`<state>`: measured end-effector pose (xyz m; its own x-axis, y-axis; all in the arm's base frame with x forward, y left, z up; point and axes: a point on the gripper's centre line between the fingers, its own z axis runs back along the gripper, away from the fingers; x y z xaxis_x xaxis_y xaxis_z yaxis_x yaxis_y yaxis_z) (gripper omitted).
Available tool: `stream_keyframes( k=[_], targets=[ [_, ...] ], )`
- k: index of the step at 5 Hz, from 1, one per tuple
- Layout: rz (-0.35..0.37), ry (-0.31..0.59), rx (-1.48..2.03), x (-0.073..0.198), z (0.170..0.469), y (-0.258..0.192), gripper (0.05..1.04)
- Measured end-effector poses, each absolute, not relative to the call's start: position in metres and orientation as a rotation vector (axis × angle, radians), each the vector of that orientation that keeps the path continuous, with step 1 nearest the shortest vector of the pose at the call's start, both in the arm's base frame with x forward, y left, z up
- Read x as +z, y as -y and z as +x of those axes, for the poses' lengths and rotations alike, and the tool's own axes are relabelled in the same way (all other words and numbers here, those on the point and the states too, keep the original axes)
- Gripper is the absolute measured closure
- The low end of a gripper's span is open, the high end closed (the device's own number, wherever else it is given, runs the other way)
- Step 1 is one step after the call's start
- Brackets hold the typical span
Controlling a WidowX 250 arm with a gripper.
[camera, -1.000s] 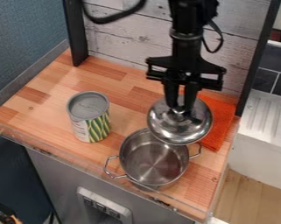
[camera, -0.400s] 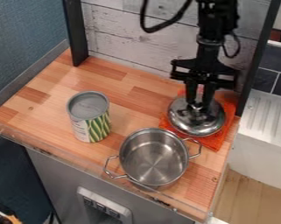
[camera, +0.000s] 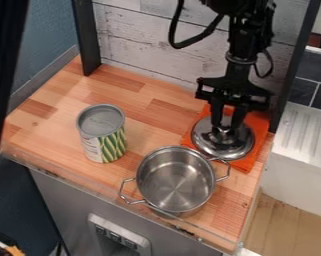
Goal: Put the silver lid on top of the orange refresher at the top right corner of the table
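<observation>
- Position: my hand (camera: pixel 226 125) is over the far right part of the wooden table (camera: pixel 59 97), pointing down.
- Hand state: closed on the small metal knob (camera: pixel 224 131) at the centre of the round, shiny silver lid (camera: pixel 223 146), one finger at each side.
- Lid location: within the outline of the flat orange cloth (camera: pixel 257 122), which I take to be the "refresher". The lid is nearly level, rim downward. Whether the rim bears fully on the cloth cannot be told from this angle.
- Adjacent items: a silver metal pot (camera: pixel 175 181) is open and upright just beside the lid; one of its wire handles lies close to the lid's near edge. A tall can with a green and yellow pattern (camera: pixel 104 133) stands well apart, to the left.
- Handling: I judge the lid rigid, fairly light and smooth. The polished dome offers poor purchase; hold by the knob only. Off-centre grip may let it tilt or swivel.
- Support: the cloth is likely soft and may wrinkle or drag under sideways load.
- Next step: confirm the rim is seated, spread both fingers evenly, then withdraw straight up.
- Caution: uneven release may catch the knob and shift the lid towards the pot.
</observation>
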<state>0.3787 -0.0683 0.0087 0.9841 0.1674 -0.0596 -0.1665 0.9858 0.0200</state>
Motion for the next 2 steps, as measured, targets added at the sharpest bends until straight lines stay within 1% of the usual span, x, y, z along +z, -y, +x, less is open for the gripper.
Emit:
stream_keyframes(
  k=[1,2],
  targets=[
    [0.017,-0.005,0.171,0.029,0.372,0.065,0.168],
    [0.021,0.071,0.174,0.059,0.362,0.059,0.077]
  ],
)
